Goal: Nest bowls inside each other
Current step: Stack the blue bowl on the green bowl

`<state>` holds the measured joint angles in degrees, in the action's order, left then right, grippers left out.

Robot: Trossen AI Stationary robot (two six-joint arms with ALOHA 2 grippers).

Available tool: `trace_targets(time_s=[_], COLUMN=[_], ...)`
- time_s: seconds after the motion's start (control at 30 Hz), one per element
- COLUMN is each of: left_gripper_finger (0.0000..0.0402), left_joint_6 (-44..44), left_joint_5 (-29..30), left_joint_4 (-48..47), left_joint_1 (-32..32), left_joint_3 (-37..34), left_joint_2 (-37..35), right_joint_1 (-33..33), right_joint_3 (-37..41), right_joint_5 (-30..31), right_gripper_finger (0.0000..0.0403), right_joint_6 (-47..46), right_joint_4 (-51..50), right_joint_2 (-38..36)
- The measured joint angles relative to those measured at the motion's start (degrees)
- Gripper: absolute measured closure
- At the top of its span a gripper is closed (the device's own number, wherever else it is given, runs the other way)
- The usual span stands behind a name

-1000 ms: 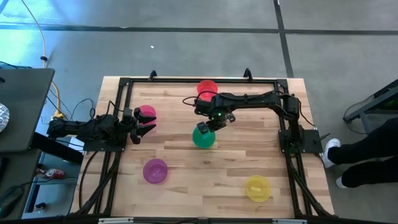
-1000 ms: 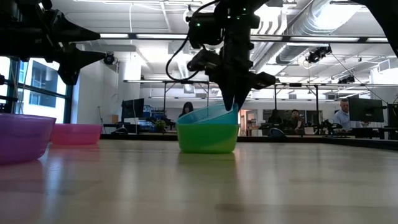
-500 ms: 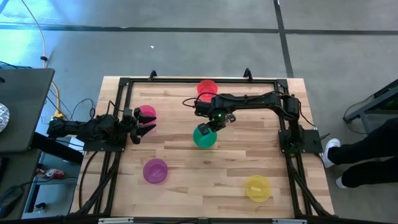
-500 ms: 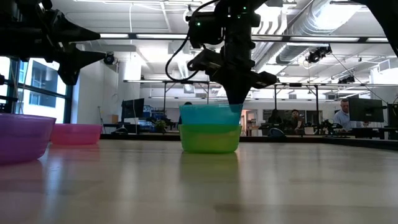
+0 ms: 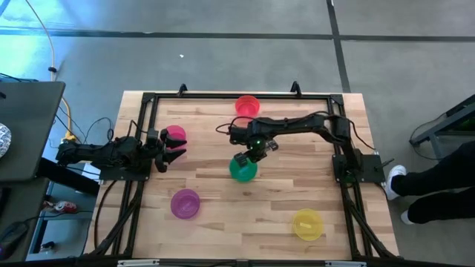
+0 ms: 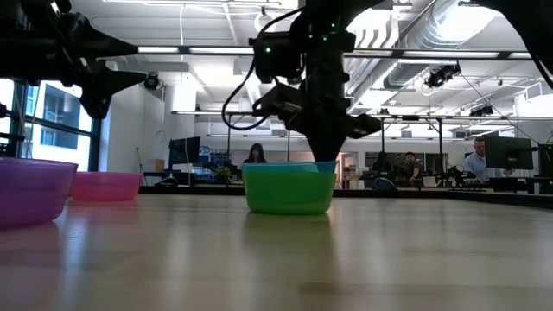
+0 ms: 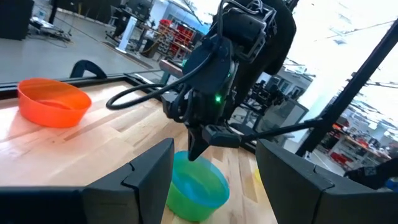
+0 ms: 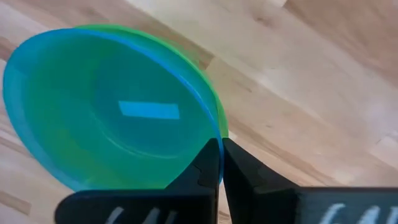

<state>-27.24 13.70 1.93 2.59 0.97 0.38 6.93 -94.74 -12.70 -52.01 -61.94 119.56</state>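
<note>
my right gripper (image 5: 240,158) sits over mid-table w/ its two dark fingers (image 8: 219,163) pressed together right at the rim of the small round translucent blue plastic bowl (image 8: 106,112); can't tell if a sliver of rim is caught btwn them, the tips look fully closed on each other. that blue bowl is seated down inside the small round translucent green plastic bowl (image 6: 289,192), only a thin blue edge showing above the green rim in the low view, and the pair rests flat on the light wooden table (image 5: 223,193). my left gripper (image 5: 174,147) waits at the table's left side, fingers about half open, just beside the small round translucent pink plastic bowl (image 5: 175,134), not touching it as far as i can tell. the other bowls stand singly, well apart: the small round translucent red plastic bowl (image 5: 247,104) near the far edge behind my right arm, the small round translucent purple plastic bowl (image 5: 185,203) toward the near left, the small round translucent yellow plastic bowl (image 5: 307,224) at the near right. a person's legs and white shoe (image 5: 395,175) show on the floor off the right edge of the table, and more people (image 6: 473,160) sit at desks in the room behind.
</note>
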Motion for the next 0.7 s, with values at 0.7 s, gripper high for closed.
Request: trace_targets(time_s=[0.7], left_gripper_finger=[0.0186], left_joint_6=[-0.7], left_joint_5=[-0.2], left_joint_4=[0.0], left_joint_1=[0.0], left_joint_3=[0.0], left_joint_2=[0.0], right_joint_1=[-0.3], right_joint_3=[0.0], right_joint_5=[-2.8], right_gripper_finger=[0.0255], right_joint_6=[2.6], right_joint_4=[2.5], right_joint_2=[-0.8])
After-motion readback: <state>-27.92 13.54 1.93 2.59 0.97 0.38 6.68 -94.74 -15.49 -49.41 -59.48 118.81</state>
